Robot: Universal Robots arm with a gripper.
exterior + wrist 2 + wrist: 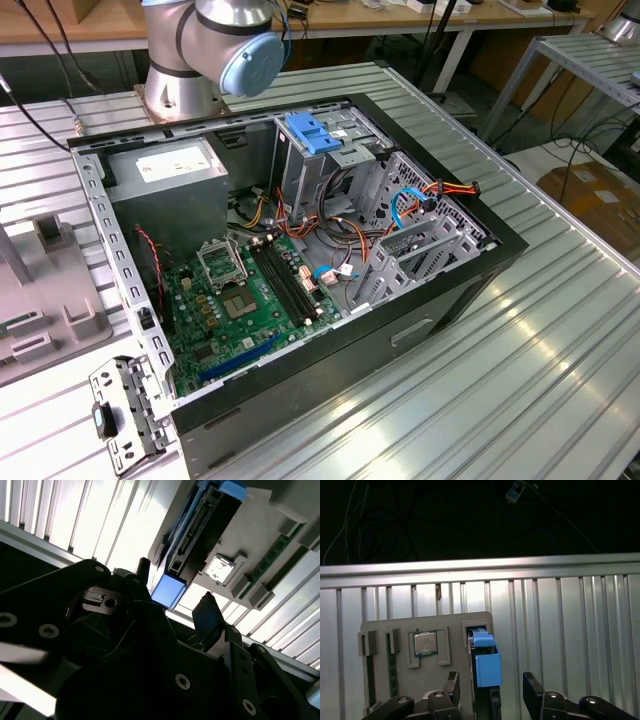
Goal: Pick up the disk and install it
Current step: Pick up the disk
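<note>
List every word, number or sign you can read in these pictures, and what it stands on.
No text can be read.
The white sticker on the power supply box: print too small to read.
The motherboard: markings too small to read.
The processor chip in the grey holder: lid marks too faint to read.
The disk, edge-on in the same holder: no legible text.

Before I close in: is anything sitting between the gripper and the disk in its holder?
Nothing visible does. In the first wrist view the disk stands on edge in the grey holder. The gripper is open, with one jaw on each side of the disk's blue end, and only bare gaps lie between.
</note>
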